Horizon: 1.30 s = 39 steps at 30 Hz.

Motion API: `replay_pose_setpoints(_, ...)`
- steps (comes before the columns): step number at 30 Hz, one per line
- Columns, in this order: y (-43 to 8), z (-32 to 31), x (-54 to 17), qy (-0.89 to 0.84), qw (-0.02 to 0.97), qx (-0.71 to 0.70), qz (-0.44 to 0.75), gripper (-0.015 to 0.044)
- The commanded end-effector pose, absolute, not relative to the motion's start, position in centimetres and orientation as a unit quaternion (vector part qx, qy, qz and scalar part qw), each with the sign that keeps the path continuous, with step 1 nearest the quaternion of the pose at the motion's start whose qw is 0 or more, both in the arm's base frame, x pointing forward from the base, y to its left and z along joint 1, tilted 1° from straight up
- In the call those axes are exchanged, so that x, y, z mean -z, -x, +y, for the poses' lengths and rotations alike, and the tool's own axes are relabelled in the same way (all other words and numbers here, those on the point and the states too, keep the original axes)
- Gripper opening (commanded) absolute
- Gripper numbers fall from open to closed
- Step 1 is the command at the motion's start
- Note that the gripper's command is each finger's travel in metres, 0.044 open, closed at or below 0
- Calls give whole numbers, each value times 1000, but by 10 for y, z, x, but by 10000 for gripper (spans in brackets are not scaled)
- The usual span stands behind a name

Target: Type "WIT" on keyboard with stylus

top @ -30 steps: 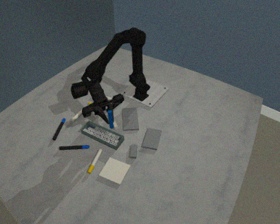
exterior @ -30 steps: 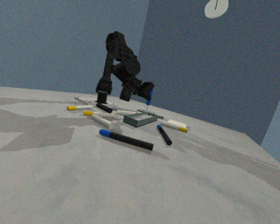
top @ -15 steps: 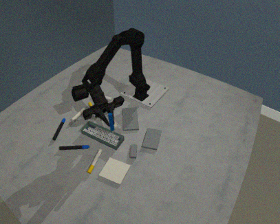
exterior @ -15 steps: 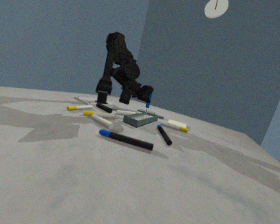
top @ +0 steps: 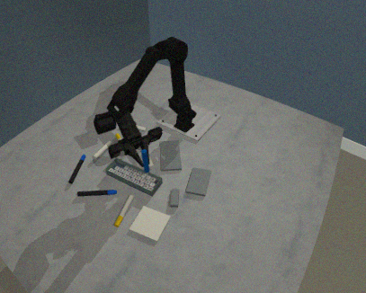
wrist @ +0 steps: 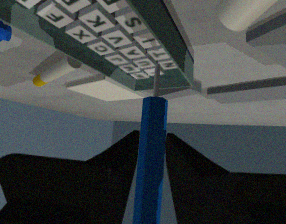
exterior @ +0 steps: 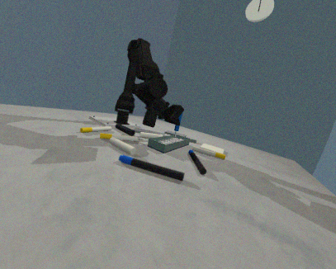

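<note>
A green keyboard (top: 112, 170) (exterior: 155, 145) (wrist: 173, 55) with white lettered keys lies on the desk. My gripper (top: 144, 164) (wrist: 152, 137) is shut on the blue stylus (top: 146, 160) (exterior: 178, 122) (wrist: 152, 165), which stands nearly upright with its thin grey tip down. In the top view the stylus is at the keyboard's back edge, towards its right part. In the wrist view the tip overlaps the far end of the keys, near the N and T keys. The exact key under it, and whether the tip touches, cannot be told.
Black markers with blue caps (top: 76, 170) (top: 95, 193) (exterior: 158, 168) and a white marker with a yellow cap (top: 125, 208) lie around the keyboard. Grey flat blocks (top: 170, 158) (top: 199, 182), a small grey block (top: 174, 198) and a cream block (top: 150, 223) lie to its right and front.
</note>
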State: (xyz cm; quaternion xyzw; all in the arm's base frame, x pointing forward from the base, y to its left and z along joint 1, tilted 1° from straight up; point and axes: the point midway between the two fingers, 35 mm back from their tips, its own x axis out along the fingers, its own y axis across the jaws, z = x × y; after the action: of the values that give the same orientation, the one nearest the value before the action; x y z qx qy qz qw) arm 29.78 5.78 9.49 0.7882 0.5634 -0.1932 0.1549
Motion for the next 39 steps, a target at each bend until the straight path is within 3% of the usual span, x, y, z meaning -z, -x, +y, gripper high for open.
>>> replay_pose_setpoints(1, -298, 58, -92, -788, 153, 196, 563, 81)
replay_pose_setpoints(39, -298, 57, -105, -788, 153, 196, 563, 81)
